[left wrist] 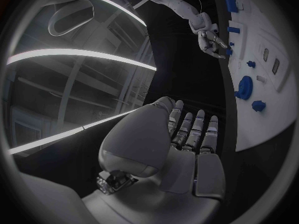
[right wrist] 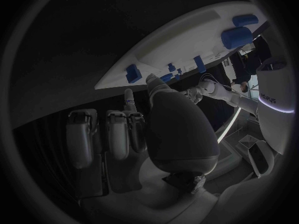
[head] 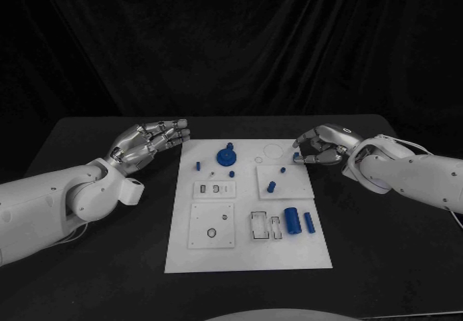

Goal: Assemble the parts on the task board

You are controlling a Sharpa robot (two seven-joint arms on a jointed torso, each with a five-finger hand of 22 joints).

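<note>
The white task board (head: 246, 257) lies in the middle of the black table. At its far end a blue gear-like disc with a peg (head: 227, 157) stands among several small blue pegs (head: 209, 174). Two blue cylinders (head: 292, 216) lie at the board's right side. My left hand (head: 150, 140) hovers open just off the far left corner, fingers stretched toward the board, holding nothing; the left wrist view shows its palm (left wrist: 181, 144) beside the board (left wrist: 274, 99). My right hand (head: 323, 147) hangs over the far right corner, fingers bent downward, nothing held; its fingers (right wrist: 118, 129) lie apart.
A thin white ring (head: 273, 151) lies near the right hand's fingertips, and a dark ring (head: 211, 233) sits on the near left plate. Small blue pegs (head: 271, 186) stand on the raised square plate. Bare black table (head: 386, 267) flanks the board on both sides.
</note>
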